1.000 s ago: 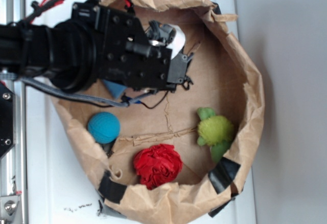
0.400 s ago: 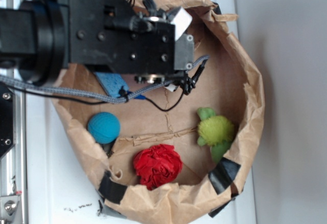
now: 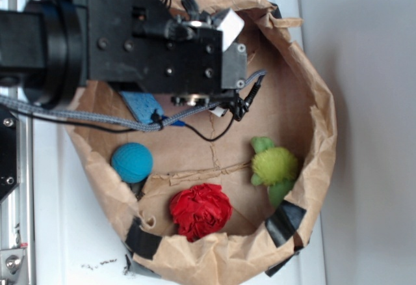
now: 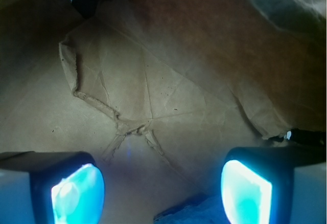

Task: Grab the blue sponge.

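A rolled-down brown paper bag (image 3: pixel 318 122) is sitting on the white counter (image 3: pixel 78 246). The black arm is filling the upper left of the frame, its end effector (image 3: pixel 224 51) hiding its own fingertips. The blue sponge (image 3: pixel 142 106) is peeking out beneath it. A teal ball (image 3: pixel 132 162), red crumpled item (image 3: pixel 200 210) and green plush toy (image 3: pixel 273 168) are lying lower in the bag.

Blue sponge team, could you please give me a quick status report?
Hand open, nothing held. Blue sponge on bag floor, partly under the arm. Nothing between pads but bare paper; sponge edge at frame bottom.
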Available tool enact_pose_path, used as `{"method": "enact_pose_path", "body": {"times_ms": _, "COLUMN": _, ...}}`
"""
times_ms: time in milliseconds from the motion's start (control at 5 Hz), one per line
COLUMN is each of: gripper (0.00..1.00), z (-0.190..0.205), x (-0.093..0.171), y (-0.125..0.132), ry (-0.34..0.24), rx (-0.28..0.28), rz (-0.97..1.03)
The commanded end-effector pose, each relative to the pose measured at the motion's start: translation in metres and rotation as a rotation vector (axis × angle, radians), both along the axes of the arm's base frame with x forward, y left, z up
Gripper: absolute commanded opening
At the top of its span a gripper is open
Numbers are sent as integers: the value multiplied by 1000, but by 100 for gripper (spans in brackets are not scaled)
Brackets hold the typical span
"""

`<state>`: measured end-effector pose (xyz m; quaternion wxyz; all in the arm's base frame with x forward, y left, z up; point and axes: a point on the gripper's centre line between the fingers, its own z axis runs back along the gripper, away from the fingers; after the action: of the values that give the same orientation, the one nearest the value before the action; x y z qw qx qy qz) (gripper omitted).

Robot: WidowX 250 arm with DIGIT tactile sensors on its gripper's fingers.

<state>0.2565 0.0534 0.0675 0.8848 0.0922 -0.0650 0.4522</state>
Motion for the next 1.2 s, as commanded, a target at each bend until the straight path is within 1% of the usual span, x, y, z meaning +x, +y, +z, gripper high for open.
{"method": "enact_pose_path", "body": {"times_ms": 0, "gripper": 100, "z": 34, "x": -7, "y": -1, "ry": 61, "rx": -49, "rz": 129}}
{"method": "enact_pose_path", "body": {"times_ms": 200, "gripper": 100, "z": 41, "x": -17, "y": -7, "ry": 117, "rx": -93, "rz": 285}}
{"method": "enact_pose_path", "body": {"times_ms": 400, "gripper": 100, "z": 31, "x": -28, "y": -4, "ry": 124, "rx": -105, "rz": 316}}
{"method": "enact_pose_path", "body": {"times_ms": 600, "gripper": 100, "z": 10, "x": -41, "y": 5, "ry": 73, "rx": -115, "rz": 291}}
{"method": "enact_pose_path", "body": {"times_ms": 800, "gripper": 100, "z": -10, "x": -32, "y": 11, "ry": 26, "rx": -131, "rz": 305}}
{"method": "enact_pose_path", "body": {"times_ms": 1000, "gripper": 100, "z": -14, "x": -18, "y": 14, "ry": 43, "rx": -126, "rz": 326}}
